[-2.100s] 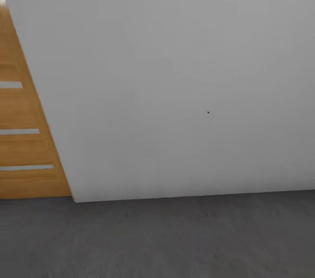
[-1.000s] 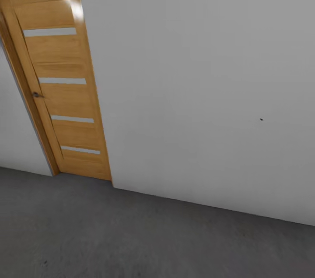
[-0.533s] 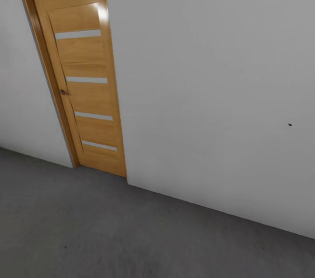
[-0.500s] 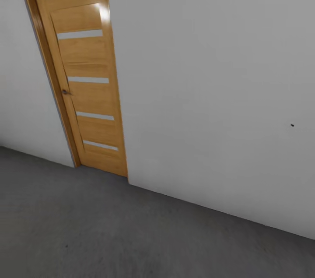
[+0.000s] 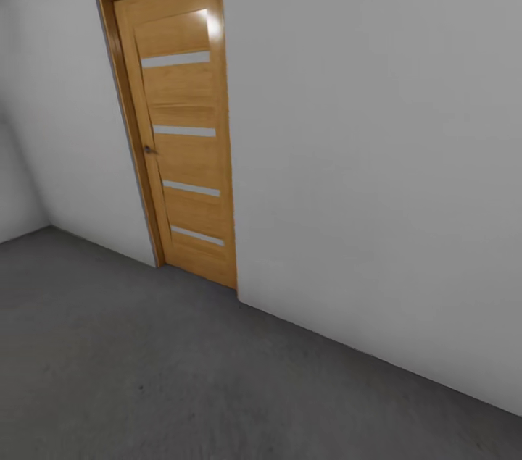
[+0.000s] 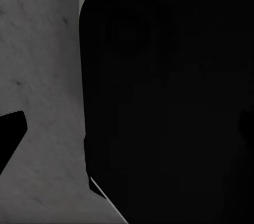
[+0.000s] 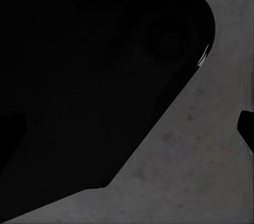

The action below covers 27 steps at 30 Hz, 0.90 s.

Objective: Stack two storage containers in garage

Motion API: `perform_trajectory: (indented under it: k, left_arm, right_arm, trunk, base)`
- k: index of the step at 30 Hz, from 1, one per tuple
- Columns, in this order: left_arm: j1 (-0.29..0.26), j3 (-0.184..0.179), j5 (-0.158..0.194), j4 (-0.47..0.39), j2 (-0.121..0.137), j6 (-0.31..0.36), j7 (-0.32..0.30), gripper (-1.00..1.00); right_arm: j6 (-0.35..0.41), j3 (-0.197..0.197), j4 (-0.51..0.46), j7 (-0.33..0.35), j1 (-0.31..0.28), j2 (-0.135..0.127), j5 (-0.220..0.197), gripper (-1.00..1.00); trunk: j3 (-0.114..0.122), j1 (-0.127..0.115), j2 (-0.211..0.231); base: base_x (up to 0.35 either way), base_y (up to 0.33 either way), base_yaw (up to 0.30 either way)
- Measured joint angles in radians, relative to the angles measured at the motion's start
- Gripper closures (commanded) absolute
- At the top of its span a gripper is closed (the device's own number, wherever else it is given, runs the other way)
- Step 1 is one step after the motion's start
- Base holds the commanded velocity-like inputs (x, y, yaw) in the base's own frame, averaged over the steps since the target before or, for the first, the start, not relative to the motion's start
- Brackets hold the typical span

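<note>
- Head view: faces a plain grey-white wall (image 5: 377,156) running from twelve o'clock down toward four o'clock.
- Set in that wall at about eleven o'clock: a closed honey-coloured wooden door (image 5: 185,148) in a matching wooden frame, leaning in the picture with the tilt of the camera.
- Across the door: four narrow pale horizontal strips (image 5: 185,130), one above another; a bright glare spot near its upper corner.
- On the door's hinge-opposite edge, at mid height: a small dark metal knob (image 5: 148,149).
- At nine o'clock: a second grey-white wall section (image 5: 22,177) meeting the first in a corner of the garage.
- From seven to five o'clock: dark grey mottled concrete floor (image 5: 181,373), touching the base of both walls and the door's foot.
- Left wrist view: a large black rounded-corner body (image 6: 169,97) very close to the lens, from twelve through six o'clock; nature not clear.
- Beside it, from seven to eleven o'clock: the same mottled grey concrete; a small black wedge (image 6: 10,134) at nine o'clock, possibly a fingertip, too cropped to tell.
- Left gripper's opening and any hold: cannot tell.
- Right wrist view: another big black rounded body (image 7: 90,70) from nine through one o'clock, grey concrete from two to six o'clock.
- At three o'clock: a small black sliver (image 7: 247,128) at the edge, too cropped to identify.
- Right gripper's opening and any hold: cannot tell.
- Whereabouts of the orange-red storage containers: cannot tell from these views.
</note>
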Motion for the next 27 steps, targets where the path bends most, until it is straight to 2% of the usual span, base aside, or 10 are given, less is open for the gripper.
perform_trajectory:
  k: [27]
  left_arm:
    - [0.000, 0.000, 0.000, 0.000, 0.000, 0.000, 0.000, -1.00]
  right_arm:
    - [0.000, -0.001, 0.000, -0.001, 0.000, 0.000, 0.000, -1.00]
  trunk:
    - [0.000, 0.000, 0.000]
  base:
    - [0.000, 0.000, 0.271]
